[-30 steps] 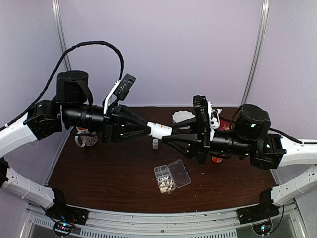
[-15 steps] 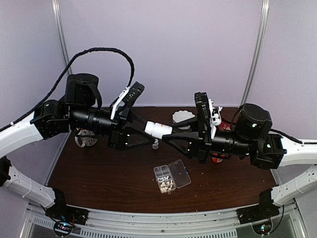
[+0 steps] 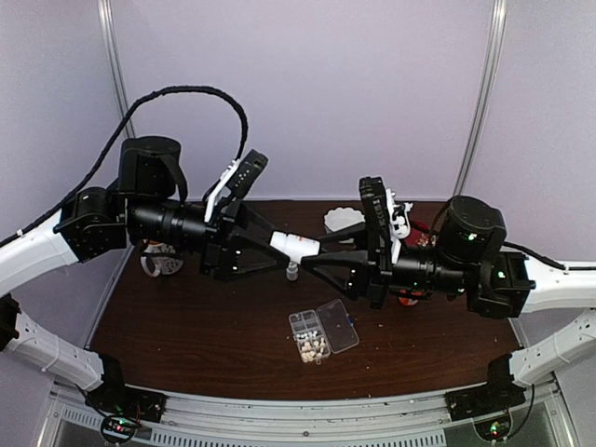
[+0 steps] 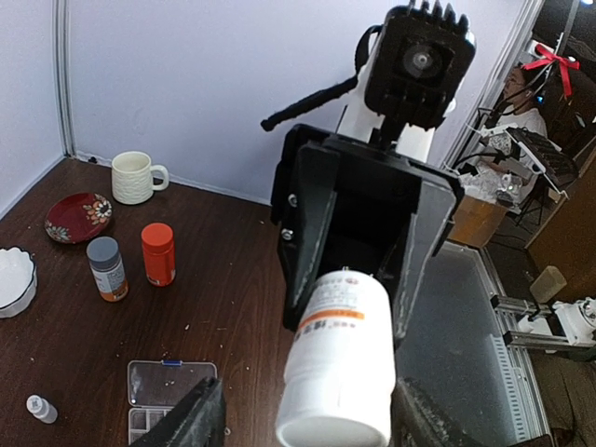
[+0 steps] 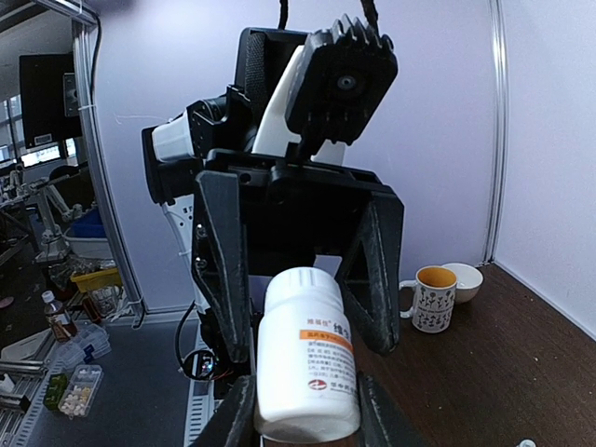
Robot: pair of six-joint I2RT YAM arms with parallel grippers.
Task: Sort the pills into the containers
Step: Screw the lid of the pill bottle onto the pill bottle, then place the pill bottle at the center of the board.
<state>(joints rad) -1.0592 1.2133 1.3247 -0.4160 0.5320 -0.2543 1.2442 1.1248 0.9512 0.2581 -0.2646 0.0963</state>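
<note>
A white pill bottle (image 3: 296, 246) with an orange-striped label hangs level above the table between both arms. My right gripper (image 3: 312, 251) is shut on its body (image 5: 307, 363), at the base end. My left gripper (image 3: 279, 250) stands open round the cap end (image 4: 335, 372); its fingers (image 4: 200, 419) are clear of the bottle on both sides. Below lies the clear organiser (image 3: 323, 332) with its lid open, and pale pills (image 3: 311, 348) cluster in its containers at the near end. In the left wrist view the organiser (image 4: 168, 396) shows at the lower left.
A tiny white bottle (image 3: 291, 271) stands under the held bottle. At the back are a white bowl (image 3: 344, 220), a cream mug (image 4: 136, 176) and a red plate (image 4: 78, 216). An orange bottle (image 4: 158, 253) and a grey-capped bottle (image 4: 107, 268) stand right of centre. A patterned mug (image 3: 160, 261) stands far left.
My left gripper has opened off the bottle's cap end and rolled at the wrist. The right gripper has kept its hold on the bottle and barely moved.
</note>
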